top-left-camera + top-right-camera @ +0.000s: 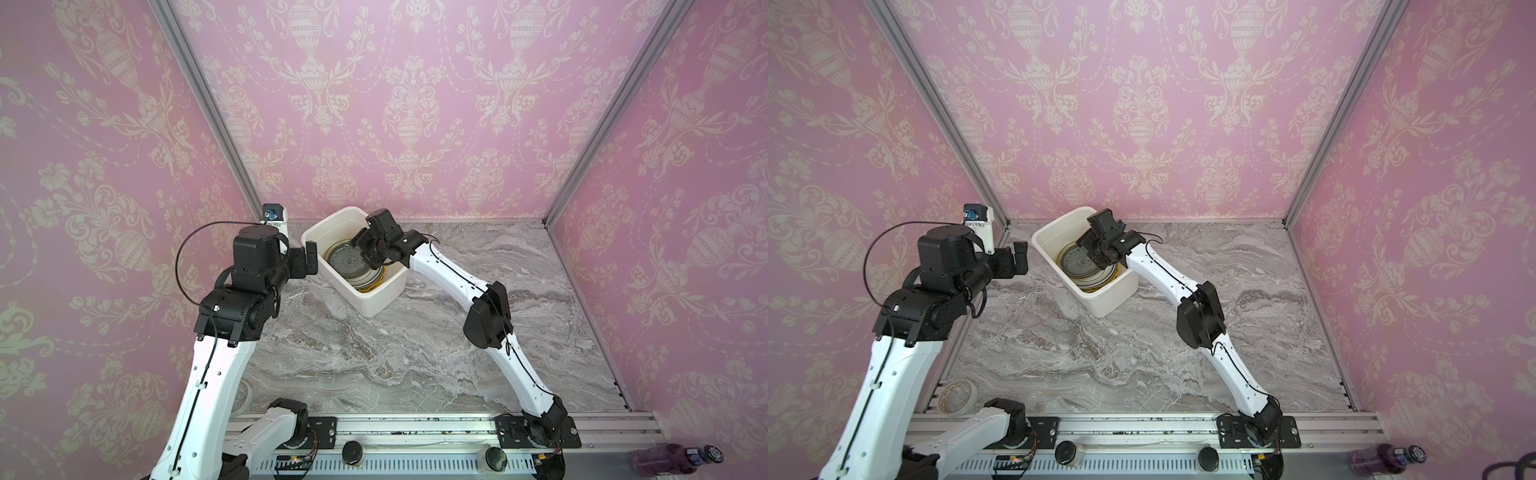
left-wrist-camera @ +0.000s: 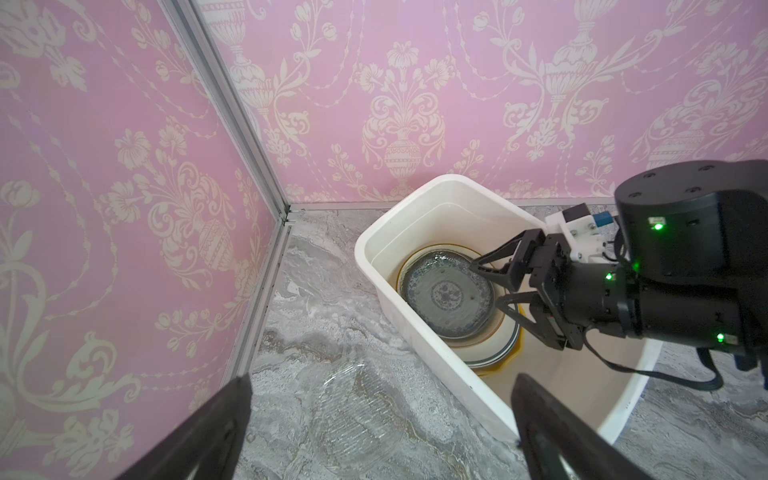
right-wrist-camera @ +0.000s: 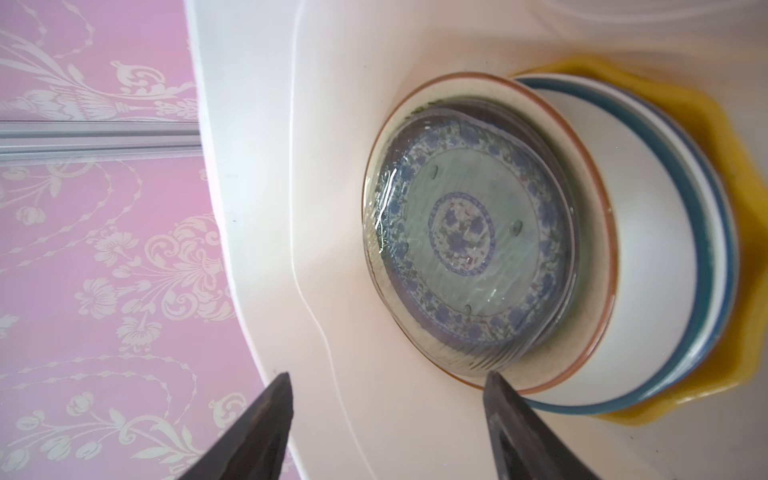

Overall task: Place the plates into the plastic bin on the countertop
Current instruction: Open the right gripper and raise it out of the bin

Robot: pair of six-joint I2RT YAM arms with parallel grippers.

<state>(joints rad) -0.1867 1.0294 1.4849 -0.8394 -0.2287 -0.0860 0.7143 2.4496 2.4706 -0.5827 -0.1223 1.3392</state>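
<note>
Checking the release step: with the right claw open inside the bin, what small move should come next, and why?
Probably lift the right claw straight up out of the bin. Its jaws stand open and hold nothing, the plates lie stacked below them, and a clear plate lies on the countertop beside the bin.

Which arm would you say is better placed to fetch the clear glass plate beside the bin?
Left. The left gripper hangs open close to the clear glass plate; the right gripper is down inside the plastic bin.
</note>
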